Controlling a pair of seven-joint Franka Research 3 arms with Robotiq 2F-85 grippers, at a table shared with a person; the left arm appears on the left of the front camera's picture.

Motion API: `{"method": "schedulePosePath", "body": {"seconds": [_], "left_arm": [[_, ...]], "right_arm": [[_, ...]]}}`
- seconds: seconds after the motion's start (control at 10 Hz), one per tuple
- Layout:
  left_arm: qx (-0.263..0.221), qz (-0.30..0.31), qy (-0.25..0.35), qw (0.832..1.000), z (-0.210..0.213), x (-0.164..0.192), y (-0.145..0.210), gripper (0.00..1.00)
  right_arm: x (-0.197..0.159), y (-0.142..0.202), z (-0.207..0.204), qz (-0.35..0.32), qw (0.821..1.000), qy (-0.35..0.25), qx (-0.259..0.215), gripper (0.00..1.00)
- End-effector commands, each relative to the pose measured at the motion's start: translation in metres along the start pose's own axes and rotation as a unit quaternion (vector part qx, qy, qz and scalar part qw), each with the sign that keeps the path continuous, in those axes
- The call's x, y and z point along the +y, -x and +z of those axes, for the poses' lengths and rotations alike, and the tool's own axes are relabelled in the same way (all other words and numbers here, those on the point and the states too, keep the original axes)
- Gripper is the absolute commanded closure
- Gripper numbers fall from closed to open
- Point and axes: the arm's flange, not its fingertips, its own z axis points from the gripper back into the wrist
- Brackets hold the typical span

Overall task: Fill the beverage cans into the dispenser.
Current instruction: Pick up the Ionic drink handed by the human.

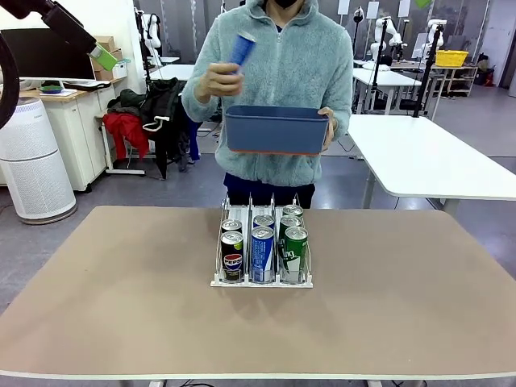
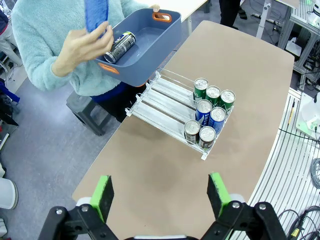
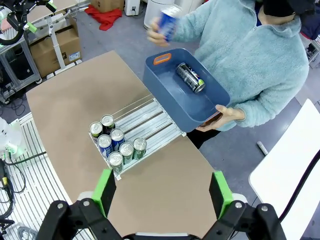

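Observation:
The dispenser (image 1: pixel 262 283) stands mid-table with several beverage cans (image 1: pixel 263 252) at its near end: two black, two blue, three green. Its far lanes (image 2: pixel 159 102) are bare. Beyond it the person lifts a blue can (image 1: pixel 241 48) in one hand and holds a dark blue bin (image 1: pixel 276 131) in the other, with one black can (image 2: pixel 120 46) lying in the bin. My left gripper (image 2: pixel 161 197) hangs open high above the table's left side, holding nothing. The right gripper (image 3: pixel 162 192) is open and high too, looking down on the dispenser (image 3: pixel 145 121), the bin (image 3: pixel 202 107) and the lifted can (image 3: pixel 167 20).
The brown tabletop (image 1: pixel 121 298) is bare around the dispenser. The person stands at the far edge, with the bin held over that edge just behind the dispenser. White tables (image 1: pixel 427 153) and shelving lie farther off.

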Motion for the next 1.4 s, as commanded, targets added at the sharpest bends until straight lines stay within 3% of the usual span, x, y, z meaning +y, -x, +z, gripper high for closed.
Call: {"method": "schedulePosePath", "body": {"seconds": [0.0,1.3], "left_arm": [[-0.005,-0.001,0.000,1.000,-0.0010,0.0012,0.0002,0.00],[-0.005,-0.001,0.000,1.000,-0.0010,0.0012,0.0002,0.00]], "right_arm": [[0.0002,0.0003,0.0002,0.000,1.000,0.001,-0.001,0.00],[0.0002,0.0003,0.0002,0.000,1.000,0.001,-0.001,0.00]]}}
